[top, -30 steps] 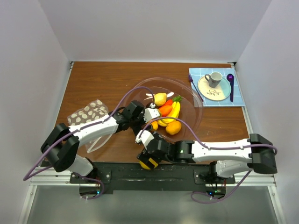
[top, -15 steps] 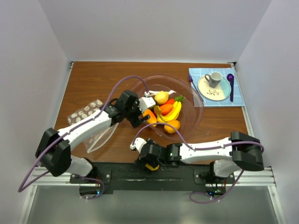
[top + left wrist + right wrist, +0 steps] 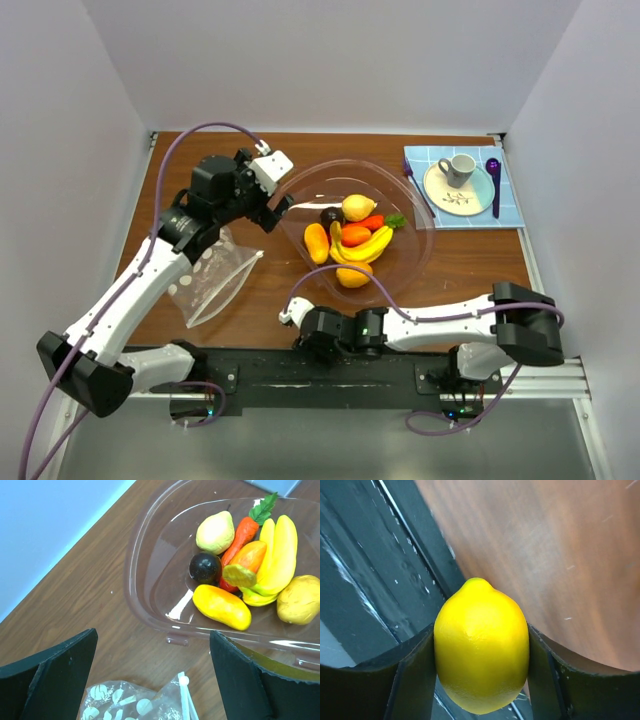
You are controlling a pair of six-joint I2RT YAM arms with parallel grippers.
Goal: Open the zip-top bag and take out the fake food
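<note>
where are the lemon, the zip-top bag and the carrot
lemon (image 3: 481,645): right wrist view, middle of its yellow body
zip-top bag (image 3: 215,280): top external view, clear middle panel
carrot (image 3: 241,535): left wrist view, orange shaft below the green top

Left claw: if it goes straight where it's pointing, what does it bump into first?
Probably the bare brown table, right beside the clear bowl's rim. The left claw is open; depth is hard to judge.

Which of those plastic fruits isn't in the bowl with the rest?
The yellow lemon, clamped in the right gripper; every other piece in view lies in the clear bowl.
</note>
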